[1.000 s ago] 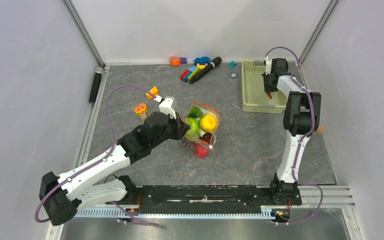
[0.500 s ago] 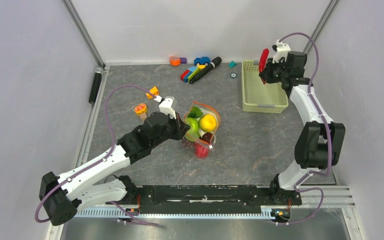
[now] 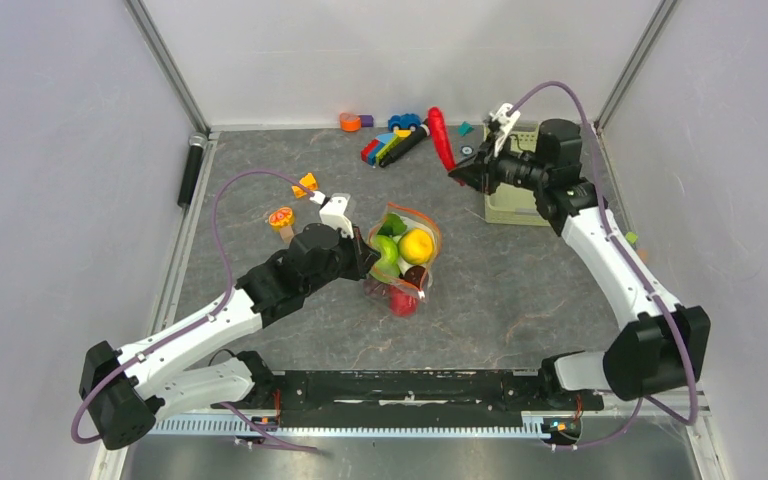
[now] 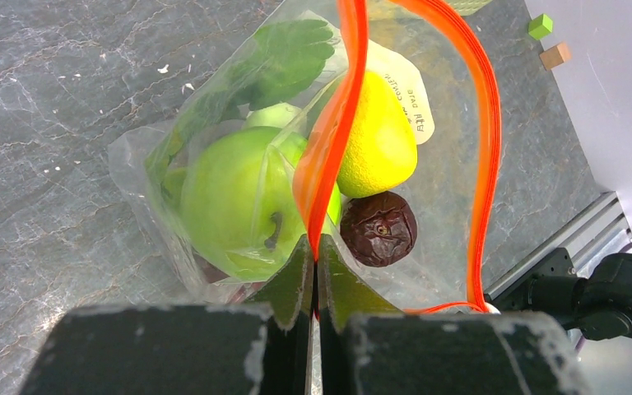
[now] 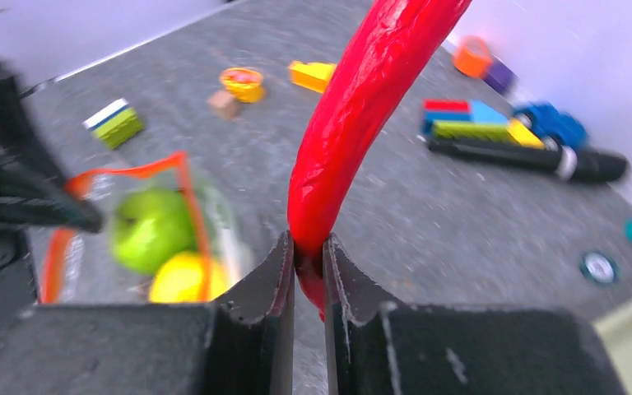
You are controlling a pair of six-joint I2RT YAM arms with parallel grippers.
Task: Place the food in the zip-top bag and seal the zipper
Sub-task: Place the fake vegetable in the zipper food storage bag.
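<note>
- Chili (image 3: 441, 135), red and long, is being clamped by one end in the right tool (image 3: 458, 172), over the far part of the desk (image 3: 520, 290), well apart from the zip-top bag (image 3: 407, 250).
- It is being judged light, stiff and smooth; gripped by one end it could be swivelling, so a hold nearer the middle would be steadier.
- The bag, at the desk's middle, is being held open by the left tool (image 4: 314, 276), pinched together on the zipper (image 4: 331, 123) strip.
- Its film is being judged thin, crinkly and slippery; the firmer strip is being judged the better hold.
- Green fruit (image 4: 229, 197), yellow fruit (image 4: 377, 140) and dark fruit (image 4: 378, 229) are being held inside.
</note>
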